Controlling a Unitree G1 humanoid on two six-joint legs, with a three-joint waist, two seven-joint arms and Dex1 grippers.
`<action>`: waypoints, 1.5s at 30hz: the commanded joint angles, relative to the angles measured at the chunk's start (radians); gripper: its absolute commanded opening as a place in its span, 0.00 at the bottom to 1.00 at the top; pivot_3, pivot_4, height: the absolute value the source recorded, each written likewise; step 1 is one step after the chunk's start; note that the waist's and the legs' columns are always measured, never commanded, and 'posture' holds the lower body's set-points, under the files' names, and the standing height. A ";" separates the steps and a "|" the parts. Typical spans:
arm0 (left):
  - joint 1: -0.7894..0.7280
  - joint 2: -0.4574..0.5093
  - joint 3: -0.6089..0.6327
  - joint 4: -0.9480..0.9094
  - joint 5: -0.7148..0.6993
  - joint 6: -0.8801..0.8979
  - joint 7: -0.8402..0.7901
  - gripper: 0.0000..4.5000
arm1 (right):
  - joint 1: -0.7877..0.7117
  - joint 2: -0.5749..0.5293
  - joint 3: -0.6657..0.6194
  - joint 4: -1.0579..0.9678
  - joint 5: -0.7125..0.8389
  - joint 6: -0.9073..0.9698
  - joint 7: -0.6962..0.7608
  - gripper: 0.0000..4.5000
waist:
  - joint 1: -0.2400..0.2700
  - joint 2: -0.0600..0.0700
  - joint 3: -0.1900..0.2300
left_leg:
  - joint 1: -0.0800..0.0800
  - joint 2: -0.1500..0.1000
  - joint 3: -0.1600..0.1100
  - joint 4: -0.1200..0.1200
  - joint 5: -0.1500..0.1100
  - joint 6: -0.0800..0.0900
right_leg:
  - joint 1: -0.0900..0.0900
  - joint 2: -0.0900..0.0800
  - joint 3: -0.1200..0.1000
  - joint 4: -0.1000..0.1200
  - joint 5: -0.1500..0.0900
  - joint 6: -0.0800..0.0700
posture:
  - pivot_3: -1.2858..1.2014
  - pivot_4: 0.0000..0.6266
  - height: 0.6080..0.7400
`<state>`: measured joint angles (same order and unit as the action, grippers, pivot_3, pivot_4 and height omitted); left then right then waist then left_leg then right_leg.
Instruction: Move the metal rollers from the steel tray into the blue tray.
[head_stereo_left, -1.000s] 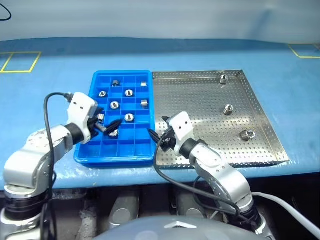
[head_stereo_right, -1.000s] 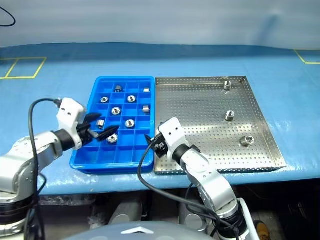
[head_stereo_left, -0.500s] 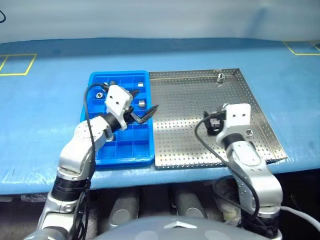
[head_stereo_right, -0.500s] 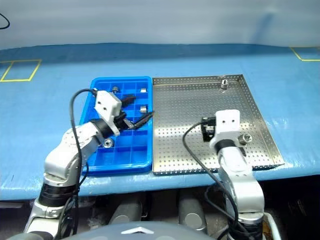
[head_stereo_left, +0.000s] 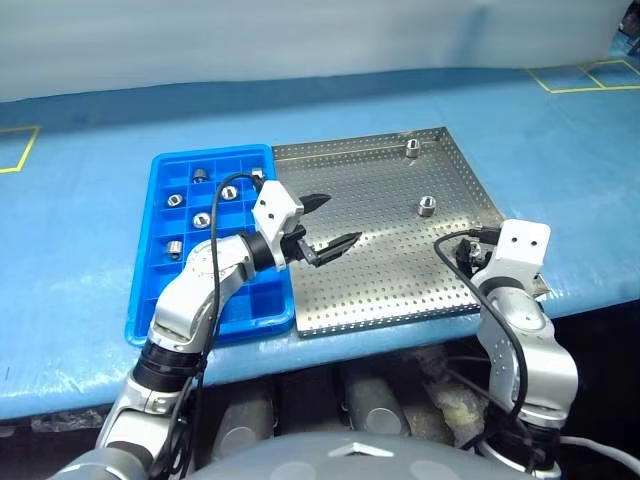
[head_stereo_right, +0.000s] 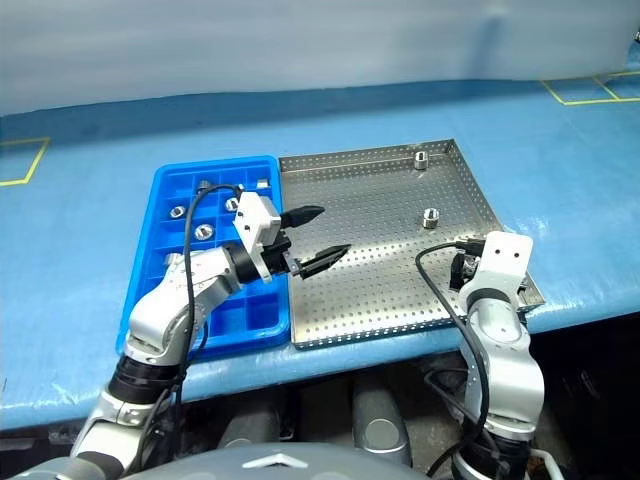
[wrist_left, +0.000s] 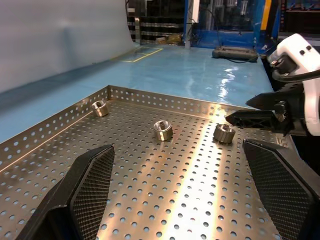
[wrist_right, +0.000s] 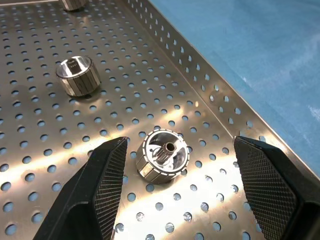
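Now the left tool (head_stereo_left: 325, 222) is hovering with its fingers spread wide and empty over the steel tray (head_stereo_left: 380, 290), just beside the blue tray (head_stereo_left: 145, 300) at its 9 o'clock. The right tool (wrist_right: 175, 190) is standing released astride a metal roller (wrist_right: 163, 155) by the tray's 4 o'clock corner; two more rollers (head_stereo_left: 427, 207) are lying toward 1 o'clock.
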<state>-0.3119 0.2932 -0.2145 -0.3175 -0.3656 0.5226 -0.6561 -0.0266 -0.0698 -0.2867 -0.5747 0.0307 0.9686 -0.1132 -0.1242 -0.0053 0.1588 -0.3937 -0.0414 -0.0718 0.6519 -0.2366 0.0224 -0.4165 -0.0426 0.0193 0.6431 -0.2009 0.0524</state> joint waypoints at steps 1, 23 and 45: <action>-0.002 0.014 -0.006 -0.026 -0.022 0.022 -0.023 1.00 | -0.029 0.005 -0.026 0.036 0.012 -0.027 -0.001 0.80 | -0.001 0.001 0.000 | 0.000 0.000 0.000 0.000 0.000 0.000 | 0.000 0.000 0.000 0.000 0.000 0.000 | 0.43 0.24 1.00; 0.047 -0.035 -0.107 0.006 0.039 -0.059 -0.029 1.00 | -0.095 0.003 -0.050 0.243 0.031 -0.161 -0.033 0.44 | 0.004 0.002 0.000 | 0.000 0.000 0.002 0.000 -0.001 0.002 | 0.000 0.000 0.002 0.000 0.001 0.001 | 0.44 0.24 1.00; 0.050 0.114 0.237 -0.077 0.014 -0.141 0.082 1.00 | -0.337 -0.011 0.454 0.104 0.050 -0.098 0.183 0.41 | 0.048 0.002 0.001 | -0.001 0.000 0.001 -0.002 -0.001 0.001 | -0.003 0.001 0.002 -0.001 0.003 -0.003 | 0.51 0.24 1.00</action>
<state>-0.2732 0.3897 0.0017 -0.3255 -0.3305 0.3829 -0.5515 -0.3382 -0.0808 0.1327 -0.4241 0.0655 0.8755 0.0359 -0.0762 -0.0029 0.1599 -0.3956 -0.0414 -0.0707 0.6490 -0.2375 0.0237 -0.4209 -0.0420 0.0218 0.6426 -0.1975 0.0485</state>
